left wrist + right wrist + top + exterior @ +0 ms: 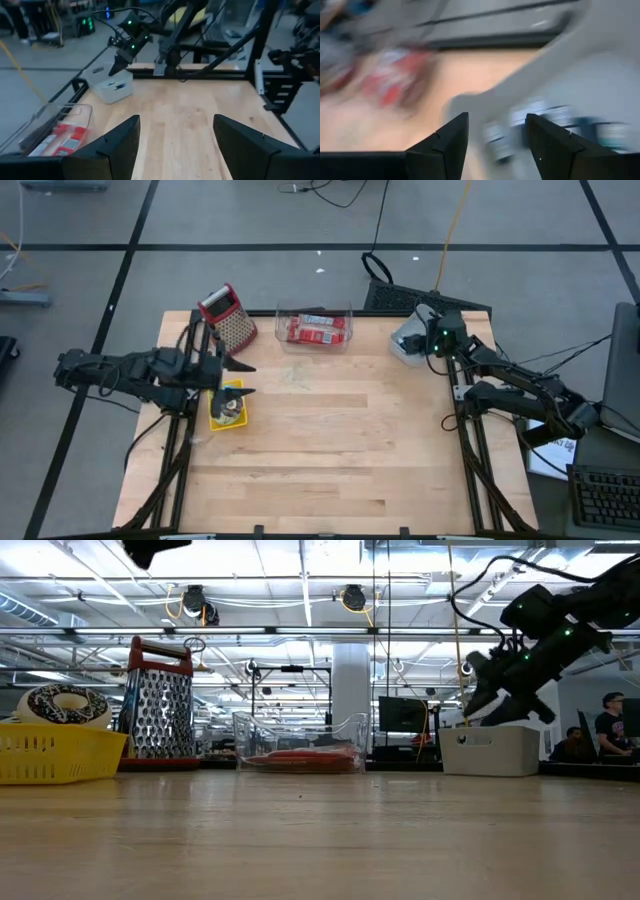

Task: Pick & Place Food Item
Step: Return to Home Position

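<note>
The table (330, 465) is open wood across its middle and near half. Along the far edge stand a box grater (230, 318), a clear container (314, 328) and a white bin (403, 345); a yellow basket (228, 415) sits at the left.

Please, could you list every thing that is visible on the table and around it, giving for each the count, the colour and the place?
table: one, light wood, under everything
bin: one, white, back right corner of the table
clear box: one, transparent with red packets inside, back edge, middle
grater: one, silver with red handle, back left corner
basket: one, yellow, left side of the table
ring-shaped item: one, pale with dark marks, in the basket
people: at least two, dark clothes, in the room beyond the table
left gripper: one, dark, open, raised by the basket
right gripper: one, dark, open, over the bin
</note>
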Robot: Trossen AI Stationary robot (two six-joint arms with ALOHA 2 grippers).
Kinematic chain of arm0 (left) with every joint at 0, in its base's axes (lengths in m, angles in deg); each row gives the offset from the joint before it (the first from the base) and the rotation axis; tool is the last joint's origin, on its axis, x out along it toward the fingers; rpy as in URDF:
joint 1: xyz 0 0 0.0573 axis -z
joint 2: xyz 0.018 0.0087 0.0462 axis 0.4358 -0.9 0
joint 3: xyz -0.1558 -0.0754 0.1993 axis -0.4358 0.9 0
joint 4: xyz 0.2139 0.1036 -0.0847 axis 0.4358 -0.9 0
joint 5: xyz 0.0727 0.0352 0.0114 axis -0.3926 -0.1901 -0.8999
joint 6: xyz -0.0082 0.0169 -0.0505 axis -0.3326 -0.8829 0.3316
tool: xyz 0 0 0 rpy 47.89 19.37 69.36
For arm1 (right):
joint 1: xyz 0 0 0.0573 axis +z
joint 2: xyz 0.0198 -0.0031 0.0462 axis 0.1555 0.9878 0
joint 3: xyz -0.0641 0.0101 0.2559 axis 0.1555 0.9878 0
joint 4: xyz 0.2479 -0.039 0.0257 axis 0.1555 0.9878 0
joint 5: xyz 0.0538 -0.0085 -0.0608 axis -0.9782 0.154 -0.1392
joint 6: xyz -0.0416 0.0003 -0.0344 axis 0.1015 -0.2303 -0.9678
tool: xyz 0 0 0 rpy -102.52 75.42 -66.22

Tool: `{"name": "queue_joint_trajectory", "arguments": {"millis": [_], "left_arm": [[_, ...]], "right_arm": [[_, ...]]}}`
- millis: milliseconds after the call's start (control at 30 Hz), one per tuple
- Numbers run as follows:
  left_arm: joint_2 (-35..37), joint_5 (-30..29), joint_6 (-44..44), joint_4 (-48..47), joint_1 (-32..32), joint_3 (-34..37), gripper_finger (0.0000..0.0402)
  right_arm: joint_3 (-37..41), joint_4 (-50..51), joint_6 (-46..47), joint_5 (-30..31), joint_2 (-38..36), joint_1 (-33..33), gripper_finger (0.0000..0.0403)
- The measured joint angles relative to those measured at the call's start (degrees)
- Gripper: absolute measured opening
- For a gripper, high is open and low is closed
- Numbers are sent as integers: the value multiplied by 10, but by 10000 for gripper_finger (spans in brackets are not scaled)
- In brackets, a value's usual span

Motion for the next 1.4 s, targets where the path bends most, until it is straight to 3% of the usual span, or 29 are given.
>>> {"name": "queue_joint_trajectory", "arguments": {"millis": [133,233,367,533,700,833,1033,1400], "left_arm": [[79,0,12,59,3,95,251],[131,0,37,90,3,149,251],[186,-7,48,122,3,204,251],[236,-63,62,150,3,257,251],[260,-105,58,208,3,305,251],[268,-105,46,241,3,335,251],[268,-136,57,283,3,377,251],[302,-113,15,327,3,406,251]], "right_arm": [[5,-35,-72,-163,-13,15,185],[5,-70,-80,-192,-41,44,187],[5,-95,-87,-171,-96,93,185],[5,-82,-105,-129,-171,177,184],[5,-53,-122,-85,-231,266,187],[5,-32,-133,-53,-271,330,183],[5,-24,-147,11,-298,425,182],[5,-26,-153,94,-312,580,182]]}}
